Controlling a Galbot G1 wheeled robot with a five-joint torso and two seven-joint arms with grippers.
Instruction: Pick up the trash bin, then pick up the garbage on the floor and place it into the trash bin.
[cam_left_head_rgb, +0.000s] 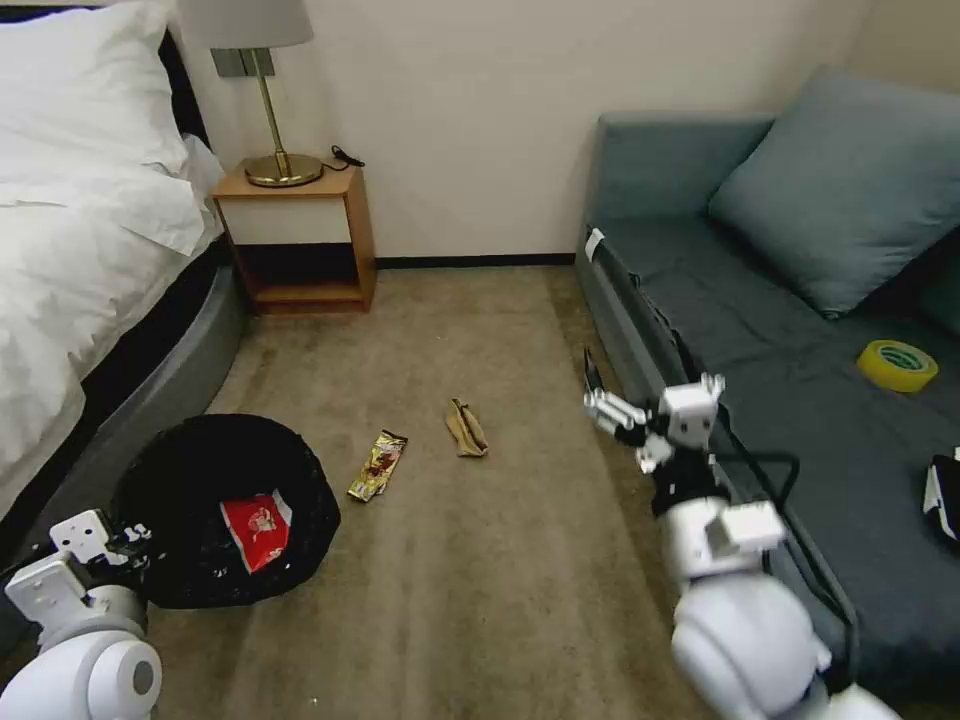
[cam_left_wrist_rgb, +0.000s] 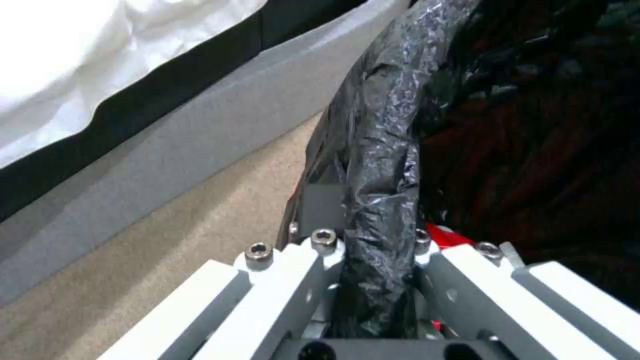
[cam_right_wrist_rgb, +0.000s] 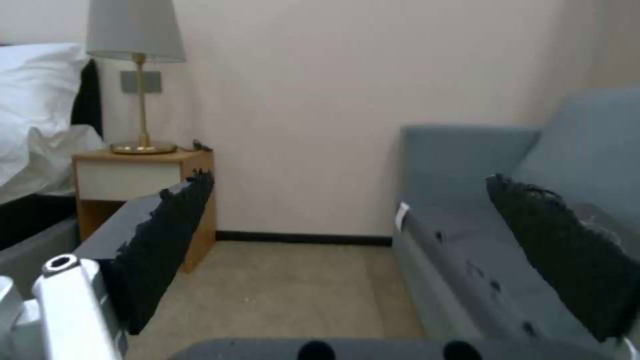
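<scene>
Carpet lies open between bed and sofa, where the left gripper (cam_left_wrist_rgb: 373, 280) pinches the trash bin (cam_left_head_rgb: 225, 510) rim while the right gripper (cam_right_wrist_rgb: 347, 250) hangs spread, empty, no writing legible.

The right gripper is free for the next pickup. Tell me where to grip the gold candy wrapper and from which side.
Probably from above, across its narrow middle. The candy wrapper lies flat on the carpet, long and thin, slanting away from the trash bin. Set the right gripper, open now, crosswise to that length. Its flatness may call for pressing into the carpet.
</scene>
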